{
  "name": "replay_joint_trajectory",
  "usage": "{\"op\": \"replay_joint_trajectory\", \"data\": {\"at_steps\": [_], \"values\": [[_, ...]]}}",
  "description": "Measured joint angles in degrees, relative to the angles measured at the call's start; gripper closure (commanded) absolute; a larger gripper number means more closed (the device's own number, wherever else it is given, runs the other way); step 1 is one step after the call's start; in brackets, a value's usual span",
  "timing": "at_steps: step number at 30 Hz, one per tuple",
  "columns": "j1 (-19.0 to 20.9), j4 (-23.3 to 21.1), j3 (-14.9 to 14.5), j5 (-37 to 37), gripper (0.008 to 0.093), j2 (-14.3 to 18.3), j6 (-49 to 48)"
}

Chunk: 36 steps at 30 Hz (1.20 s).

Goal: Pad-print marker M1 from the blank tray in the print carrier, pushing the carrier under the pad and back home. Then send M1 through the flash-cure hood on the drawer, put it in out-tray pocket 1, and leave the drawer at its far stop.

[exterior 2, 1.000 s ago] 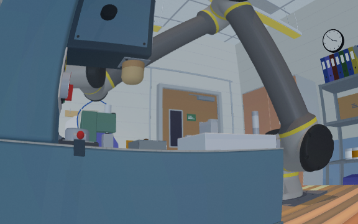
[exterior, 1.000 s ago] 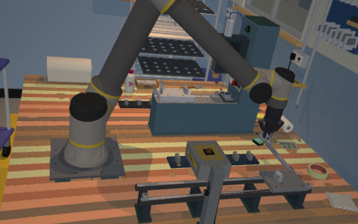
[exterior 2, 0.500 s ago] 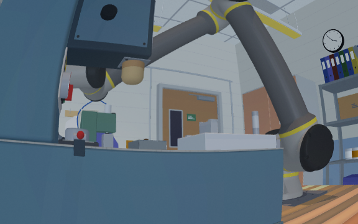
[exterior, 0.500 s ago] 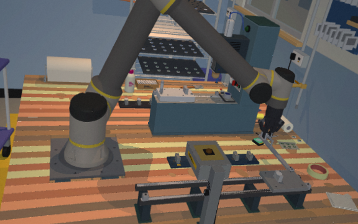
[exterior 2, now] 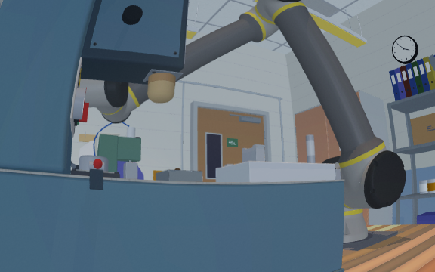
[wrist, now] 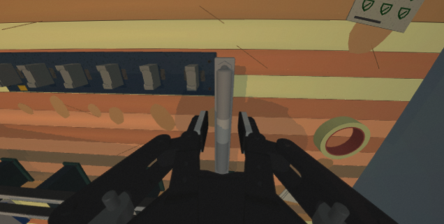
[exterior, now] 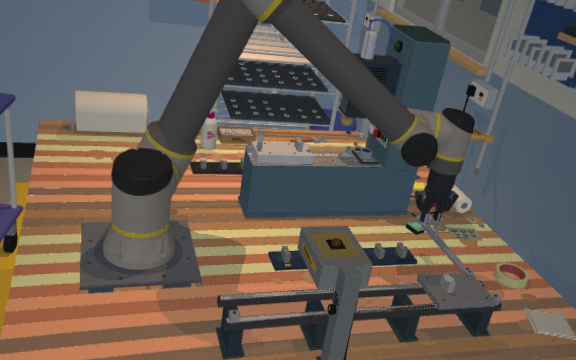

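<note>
The drawer's long grey handle rod runs between the fingers of my gripper, which is open and holds nothing at the rod's far tip. The rod leads down to the grey drawer plate, which sits at the right end of its rails with a small grey marker standing on it. The flash-cure hood stands over the rails to the left. A dark out-tray with several grey blocks lies to the left of the rod. The print carrier rests on the blue printer base, and the tan pad hangs above it.
A green pad and a sticker sheet lie on the bench right by my gripper. A tape roll lies near the bench's right edge, with a grey cloth in front of it. The blue printer base stands behind.
</note>
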Motion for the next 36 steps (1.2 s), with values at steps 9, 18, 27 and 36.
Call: {"op": "replay_joint_trajectory", "data": {"at_steps": [9,18,27,36], "values": [[0.00,0.02,0.00,0.00,0.0614,-0.01,0.00],[0.00,0.70,-0.28,0.00,0.0614,-0.38,0.00],[0.00,2.70,-1.19,0.00,0.0614,-1.48,0.00],[0.00,5.50,-2.58,0.00,0.0614,-2.92,0.00]]}}
